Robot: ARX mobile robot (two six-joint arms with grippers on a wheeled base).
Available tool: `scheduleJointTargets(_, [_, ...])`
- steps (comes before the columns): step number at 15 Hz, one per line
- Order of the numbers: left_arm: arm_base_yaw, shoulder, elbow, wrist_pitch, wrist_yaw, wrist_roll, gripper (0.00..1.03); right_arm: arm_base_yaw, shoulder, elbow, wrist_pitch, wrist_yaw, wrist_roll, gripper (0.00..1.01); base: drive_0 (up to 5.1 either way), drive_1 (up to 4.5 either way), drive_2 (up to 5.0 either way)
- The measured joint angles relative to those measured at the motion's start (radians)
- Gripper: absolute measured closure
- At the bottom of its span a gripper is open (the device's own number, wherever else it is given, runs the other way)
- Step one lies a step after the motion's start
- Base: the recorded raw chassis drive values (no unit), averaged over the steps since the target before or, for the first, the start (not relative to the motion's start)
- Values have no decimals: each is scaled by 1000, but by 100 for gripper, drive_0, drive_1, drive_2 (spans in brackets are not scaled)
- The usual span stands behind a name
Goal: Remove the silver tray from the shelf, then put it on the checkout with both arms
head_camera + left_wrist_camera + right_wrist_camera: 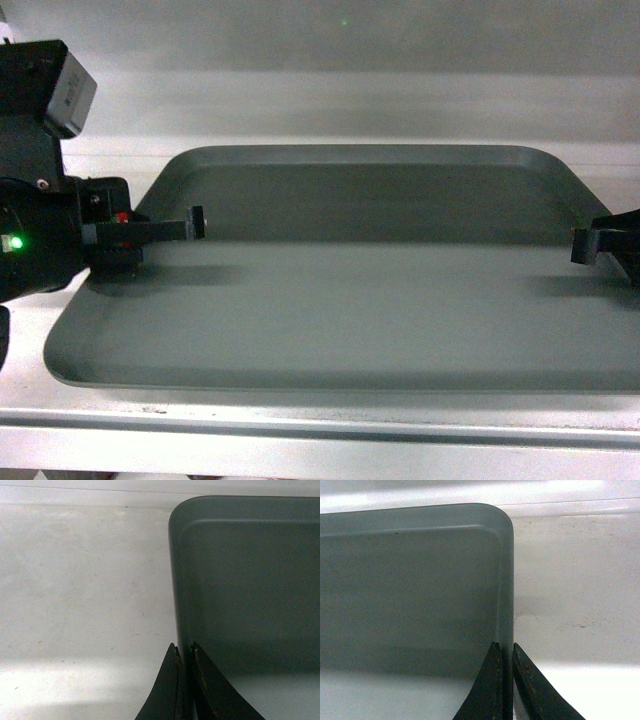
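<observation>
The silver tray (350,300) lies flat on the pale shelf (300,415) and fills most of the head view. My left gripper (140,238) is at the tray's left rim and my right gripper (598,246) at its right rim. In the left wrist view the left gripper (184,652) is shut on the tray's left rim (176,605), one finger outside and one inside. The right wrist view shows the right gripper (505,652) shut on the right rim (507,590) in the same way. The checkout is out of view.
The shelf's back wall (350,90) rises close behind the tray. Bare shelf board (75,580) lies left of the tray, and more of it (575,580) lies to its right. The straight front lip (300,445) runs just below the tray's near edge.
</observation>
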Motion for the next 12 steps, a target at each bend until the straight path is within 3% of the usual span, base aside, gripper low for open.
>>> scheduleJointTargets(10, [5, -141, -9, -87, -2, 19, 100, 31, -142, -2, -103, 27, 2, 98, 0, 0, 0])
scheduleJointTargets(11, [6, -153, -9, -125, 8, 18, 100, 31, -158, 0, -148, 28, -1, 98, 0, 0, 0])
scheduleJointTargets(12, [8, -154, -8, -170, 11, 13, 100, 37, -168, 37, -272, 29, 0, 98, 0, 0, 0])
